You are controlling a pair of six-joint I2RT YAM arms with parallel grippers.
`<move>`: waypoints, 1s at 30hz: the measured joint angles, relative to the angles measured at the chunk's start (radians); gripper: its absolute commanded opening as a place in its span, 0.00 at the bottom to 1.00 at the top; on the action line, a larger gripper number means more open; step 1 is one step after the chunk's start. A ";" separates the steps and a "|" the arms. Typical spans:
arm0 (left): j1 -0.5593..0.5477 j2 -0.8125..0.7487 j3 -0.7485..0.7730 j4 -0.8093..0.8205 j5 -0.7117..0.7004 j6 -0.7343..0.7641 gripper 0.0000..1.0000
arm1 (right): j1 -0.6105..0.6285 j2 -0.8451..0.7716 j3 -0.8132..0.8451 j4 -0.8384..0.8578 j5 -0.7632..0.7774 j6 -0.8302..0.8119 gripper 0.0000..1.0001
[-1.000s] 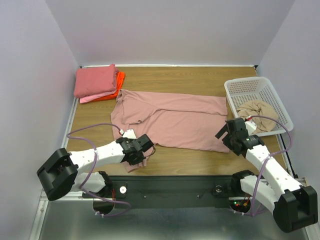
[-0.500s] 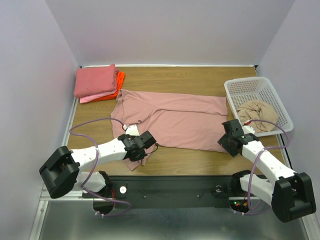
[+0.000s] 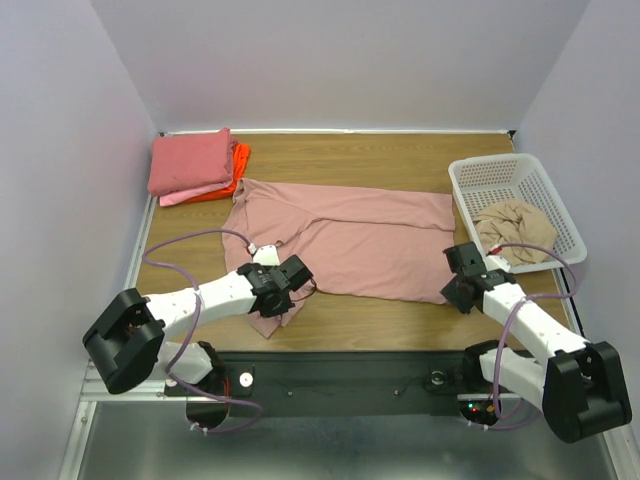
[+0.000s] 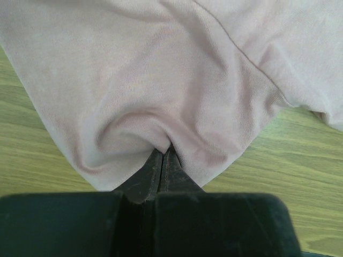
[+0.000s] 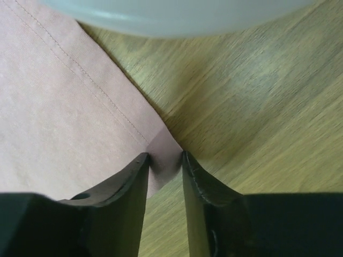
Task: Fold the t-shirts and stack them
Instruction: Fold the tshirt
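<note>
A dusty-pink t-shirt lies spread across the middle of the table. My left gripper is shut on a bunched fold of its near left part, and the cloth puckers at the fingertips. My right gripper sits low at the shirt's near right corner. Its jaws stand narrowly apart, with that hemmed corner lying between them. Folded coral-pink, pale-pink and orange-red t-shirts are stacked at the back left. A beige t-shirt lies crumpled in the basket.
The white lattice basket stands at the right edge, just beyond my right gripper, and shows as a pale blur in the right wrist view. Bare wood lies right of the shirt corner. Walls close in the left, back and right.
The right gripper's jaws have narrowed from wide open around the shirt's near right corner as it settled there. The left gripper has shifted slightly away, carrying its fold of cloth.
</note>
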 measured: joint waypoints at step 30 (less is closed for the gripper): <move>0.282 0.190 0.396 0.105 -0.065 0.440 0.00 | 0.000 0.233 0.327 0.046 0.099 -0.137 0.00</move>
